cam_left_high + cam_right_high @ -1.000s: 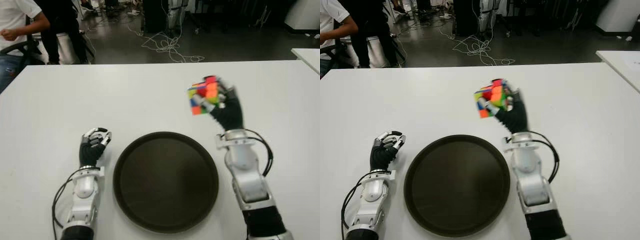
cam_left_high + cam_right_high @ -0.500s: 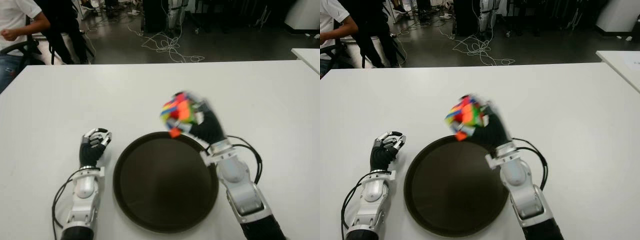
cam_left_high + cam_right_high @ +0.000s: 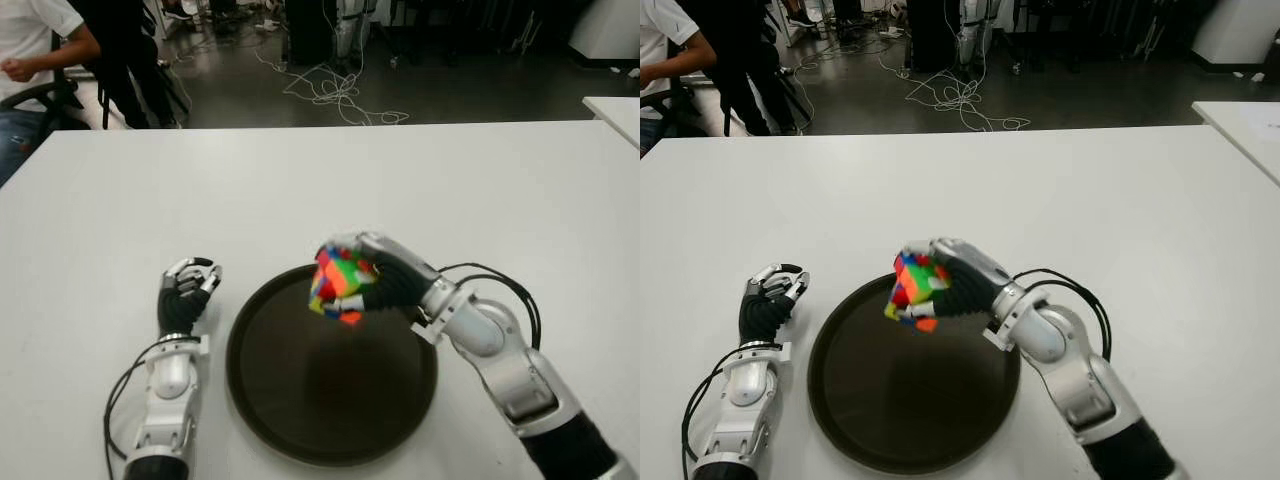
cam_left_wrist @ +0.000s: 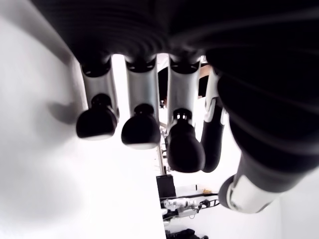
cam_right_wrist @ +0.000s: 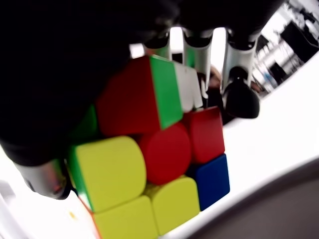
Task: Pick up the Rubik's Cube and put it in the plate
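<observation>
On the white table [image 3: 300,190] your dark plate [image 3: 300,440] waits. The right hand [image 3: 385,280], fingers clamped on the Rubik's Cube [image 3: 338,287], holds it above the plate's far rim; only lowering and release remain. The left hand [image 3: 185,300], fingers loosely curled and empty, shows left of the plate.

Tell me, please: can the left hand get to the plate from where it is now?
Probably yes. The left hand, fingers curled and holding nothing, shows just left of the plate, with only bare table between them. The right hand holds the Rubik's Cube over the plate's far part, so the near left rim looks free.
</observation>
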`<state>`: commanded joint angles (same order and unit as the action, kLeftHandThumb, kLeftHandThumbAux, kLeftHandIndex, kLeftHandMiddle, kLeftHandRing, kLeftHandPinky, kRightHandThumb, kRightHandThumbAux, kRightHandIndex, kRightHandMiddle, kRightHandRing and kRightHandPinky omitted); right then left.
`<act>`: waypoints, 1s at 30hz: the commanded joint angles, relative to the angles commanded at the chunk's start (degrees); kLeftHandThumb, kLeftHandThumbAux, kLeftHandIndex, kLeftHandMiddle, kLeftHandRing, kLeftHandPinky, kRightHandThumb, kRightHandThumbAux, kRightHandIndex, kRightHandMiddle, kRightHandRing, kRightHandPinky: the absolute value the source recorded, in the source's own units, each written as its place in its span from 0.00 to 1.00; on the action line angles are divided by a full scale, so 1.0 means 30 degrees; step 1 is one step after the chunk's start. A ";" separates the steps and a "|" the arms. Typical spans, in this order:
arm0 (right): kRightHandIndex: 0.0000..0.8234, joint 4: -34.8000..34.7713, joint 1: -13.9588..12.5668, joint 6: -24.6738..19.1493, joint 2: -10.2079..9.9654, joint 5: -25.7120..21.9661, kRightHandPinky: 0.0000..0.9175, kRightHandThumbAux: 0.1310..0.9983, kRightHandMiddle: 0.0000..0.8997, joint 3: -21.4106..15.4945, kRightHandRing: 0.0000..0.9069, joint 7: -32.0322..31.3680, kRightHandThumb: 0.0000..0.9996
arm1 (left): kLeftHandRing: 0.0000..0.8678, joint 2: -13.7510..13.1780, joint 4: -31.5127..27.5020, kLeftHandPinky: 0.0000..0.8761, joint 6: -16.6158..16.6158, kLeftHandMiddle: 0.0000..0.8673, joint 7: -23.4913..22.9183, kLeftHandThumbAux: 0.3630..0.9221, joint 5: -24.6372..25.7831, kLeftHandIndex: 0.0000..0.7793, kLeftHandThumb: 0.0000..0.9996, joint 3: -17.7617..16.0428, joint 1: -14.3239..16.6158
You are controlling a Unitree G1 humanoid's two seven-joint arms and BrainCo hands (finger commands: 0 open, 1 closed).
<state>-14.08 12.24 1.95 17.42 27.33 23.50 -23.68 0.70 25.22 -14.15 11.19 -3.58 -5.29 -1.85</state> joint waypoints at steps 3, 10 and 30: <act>0.53 0.0013 0.0263 -0.0142 0.0257 0.0554 0.82 0.70 0.85 0.0278 0.86 -0.0489 0.68 | 0.95 -0.0041 0.0062 0.92 -0.0063 0.93 -0.0093 0.62 0.0013 0.57 0.70 0.0032 0.0005; 0.53 0.0690 0.0767 0.0116 0.0530 0.2372 0.81 0.70 0.85 0.1130 0.85 -0.0574 0.68 | 0.95 -0.0063 0.0136 0.92 -0.0128 0.93 -0.0195 0.62 0.0028 0.57 0.70 0.0055 0.0014; 0.53 0.1866 0.1307 -0.0175 0.0684 0.6456 0.82 0.70 0.86 0.2638 0.85 -0.0690 0.69 | 0.94 -0.0095 -0.0165 0.91 0.0712 0.93 0.0434 0.62 -0.0638 0.57 0.71 0.0234 -0.0003</act>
<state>-8.48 16.16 1.43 19.47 46.70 31.42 -25.75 0.42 24.72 -12.02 12.50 -5.49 -4.59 -1.86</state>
